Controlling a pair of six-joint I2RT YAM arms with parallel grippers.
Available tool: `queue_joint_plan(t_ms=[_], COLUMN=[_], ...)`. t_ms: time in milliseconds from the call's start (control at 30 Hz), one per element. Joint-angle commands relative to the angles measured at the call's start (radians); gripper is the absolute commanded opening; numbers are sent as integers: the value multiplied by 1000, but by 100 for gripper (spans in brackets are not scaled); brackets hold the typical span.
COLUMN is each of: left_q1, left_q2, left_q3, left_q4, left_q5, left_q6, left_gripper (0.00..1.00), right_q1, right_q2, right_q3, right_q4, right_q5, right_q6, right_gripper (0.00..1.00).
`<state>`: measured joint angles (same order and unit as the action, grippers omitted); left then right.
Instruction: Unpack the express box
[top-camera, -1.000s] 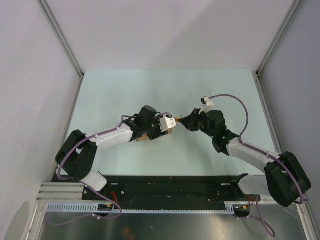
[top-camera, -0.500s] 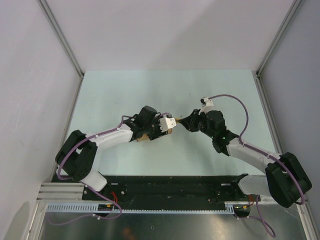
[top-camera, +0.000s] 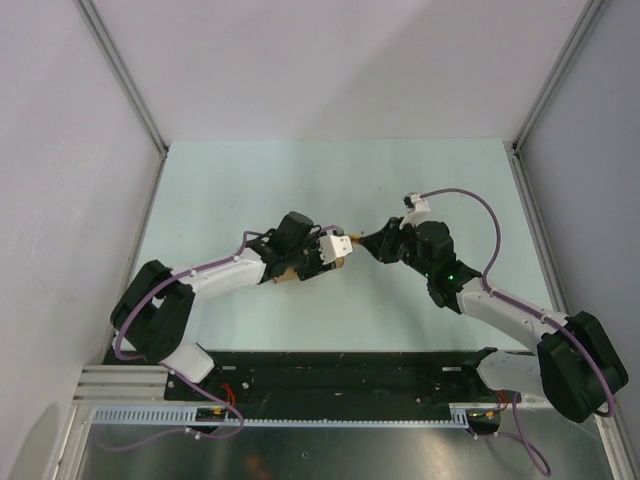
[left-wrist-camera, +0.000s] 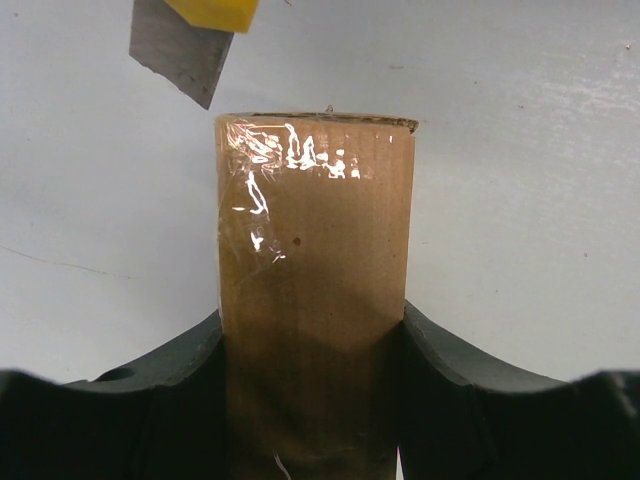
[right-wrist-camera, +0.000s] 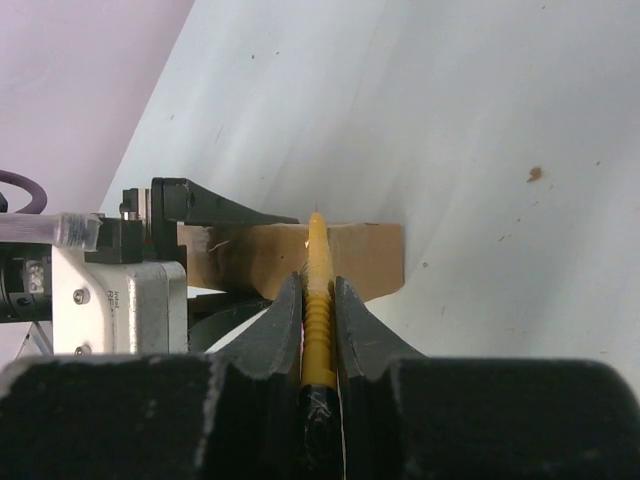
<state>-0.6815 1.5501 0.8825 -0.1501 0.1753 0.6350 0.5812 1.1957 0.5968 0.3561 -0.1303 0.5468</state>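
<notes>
The express box is a small brown cardboard box with shiny tape on it. My left gripper is shut on it; in the left wrist view the box stands between the two black fingers. My right gripper is shut on a slim yellow-and-black utility knife. The knife points at the box's end from the right. Its blade tip shows above the box's far left corner in the left wrist view. I cannot tell whether the blade touches the box.
The pale green table is bounded by white walls at the back and both sides. The left wrist's white camera block sits just left of the box in the right wrist view. The arm bases and a black rail lie at the near edge.
The right arm's elbow has shifted slightly right and down. The grippers, box and knife stay nearly where they were.
</notes>
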Motion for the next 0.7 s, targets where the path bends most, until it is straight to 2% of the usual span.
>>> queue_joint_plan(t_ms=[0, 667], left_q1=[0, 0], left_q2=[11, 18], left_q3=[-36, -33], left_q4=[-49, -49], left_q5=[-56, -60], left_q6=[9, 8], left_gripper=[18, 17], right_q1=[0, 5], right_q2=[5, 41], right_q3=[32, 32], right_q4=[11, 55], right_q5=[24, -34], right_q6=[-2, 16], right_gripper=[0, 0])
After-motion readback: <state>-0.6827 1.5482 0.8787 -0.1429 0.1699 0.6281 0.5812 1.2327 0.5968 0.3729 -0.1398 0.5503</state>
